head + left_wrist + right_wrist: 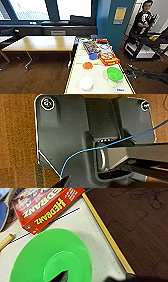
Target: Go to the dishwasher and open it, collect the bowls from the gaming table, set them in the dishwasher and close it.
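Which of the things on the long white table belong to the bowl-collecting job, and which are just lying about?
Belong to the job:
green bowl
white bowl
gaming table

Just lying about:
red Hedbanz game box
orange paddle
blue paddle

So the long white counter (75,80) with the yellow edge trim runs away from the camera, and both bowls sit on it. The lime green bowl (114,73) is the bigger, upright, near the right edge at the close end; in the right wrist view it sits just beside the trim (50,260). The orange paddle (87,65) sits further back, toward the middle, looking flat from above. The blue paddle (93,56) is just past that one, a bit to the right.
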Tool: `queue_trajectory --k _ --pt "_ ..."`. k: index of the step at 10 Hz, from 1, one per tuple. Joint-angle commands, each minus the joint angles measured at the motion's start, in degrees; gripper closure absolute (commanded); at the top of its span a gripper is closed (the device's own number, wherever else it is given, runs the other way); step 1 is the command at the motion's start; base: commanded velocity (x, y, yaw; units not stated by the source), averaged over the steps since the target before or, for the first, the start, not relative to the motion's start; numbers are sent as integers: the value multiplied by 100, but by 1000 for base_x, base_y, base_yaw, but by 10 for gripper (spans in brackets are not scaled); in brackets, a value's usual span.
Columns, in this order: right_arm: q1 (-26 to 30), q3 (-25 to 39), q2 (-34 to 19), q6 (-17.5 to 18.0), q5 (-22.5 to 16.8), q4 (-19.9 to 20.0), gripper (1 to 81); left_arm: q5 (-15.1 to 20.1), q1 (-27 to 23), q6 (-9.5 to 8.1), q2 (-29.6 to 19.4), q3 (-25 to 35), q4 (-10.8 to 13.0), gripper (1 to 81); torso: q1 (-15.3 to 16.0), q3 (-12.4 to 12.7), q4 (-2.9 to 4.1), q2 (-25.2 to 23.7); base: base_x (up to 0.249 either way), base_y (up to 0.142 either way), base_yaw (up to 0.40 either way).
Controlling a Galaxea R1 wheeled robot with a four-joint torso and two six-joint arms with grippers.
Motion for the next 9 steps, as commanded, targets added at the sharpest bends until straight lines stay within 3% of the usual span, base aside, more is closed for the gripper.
queue_trajectory --k 1,9 --pt "838 -283 129 16 -65 -16 10 350 -172 19 -21 7 -25 10 0 0 0 0 0 0 0" --pt "478 -476 340 95 23 177 10 350 -189 19 -3 7 -16 10 0 -2 0 2 0 0 0"
